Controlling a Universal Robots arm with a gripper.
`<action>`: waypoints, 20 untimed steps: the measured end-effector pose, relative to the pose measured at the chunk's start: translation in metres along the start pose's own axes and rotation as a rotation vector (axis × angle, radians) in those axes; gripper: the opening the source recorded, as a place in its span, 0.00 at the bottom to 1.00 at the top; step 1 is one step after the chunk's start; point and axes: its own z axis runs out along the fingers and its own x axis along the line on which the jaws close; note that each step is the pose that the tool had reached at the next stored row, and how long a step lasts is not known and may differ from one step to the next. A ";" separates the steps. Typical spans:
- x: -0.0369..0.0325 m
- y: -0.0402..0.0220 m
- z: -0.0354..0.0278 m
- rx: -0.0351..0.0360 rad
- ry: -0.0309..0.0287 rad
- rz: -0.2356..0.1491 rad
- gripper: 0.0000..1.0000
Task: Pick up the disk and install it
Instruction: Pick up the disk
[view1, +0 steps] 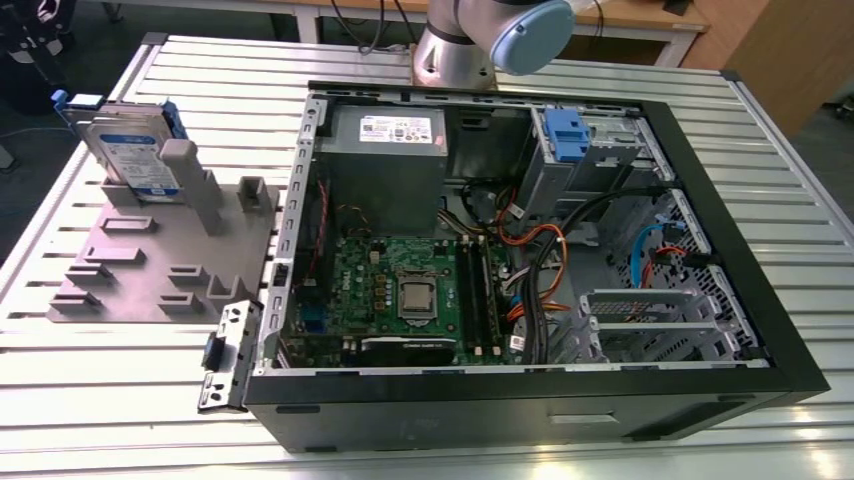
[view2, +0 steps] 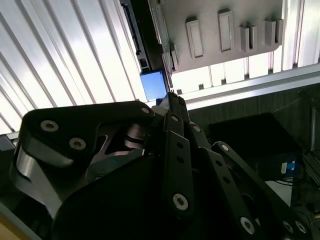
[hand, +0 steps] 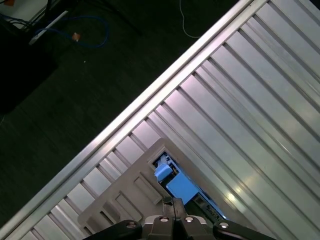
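Gripper (hand: 173, 201) fingers look pressed together with nothing between them. In both wrist views it hangs above the disk (view1: 134, 150), clear of it. The disk stands on end in the grey fixture (view1: 134, 275), at the fixture's corner farthest from the exterior camera. Its long axis is upright. In the wrist views it reads as a blue patch seen from above. The exterior view adds the label face, with the lower edge hidden behind fixture posts. The fixture sits on the slatted surface (view1: 107, 400), open computer case (view1: 467, 405) just beside it. The arm (view1: 494, 40) beyond the case is cut off.
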 end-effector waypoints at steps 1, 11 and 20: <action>0.0000 0.0000 0.0000 0.0000 -0.0001 0.000 0.11; 0.0000 0.0000 0.0000 0.0000 0.0000 0.000 0.11; 0.0000 0.0000 0.0000 -0.0007 0.0018 -0.041 0.11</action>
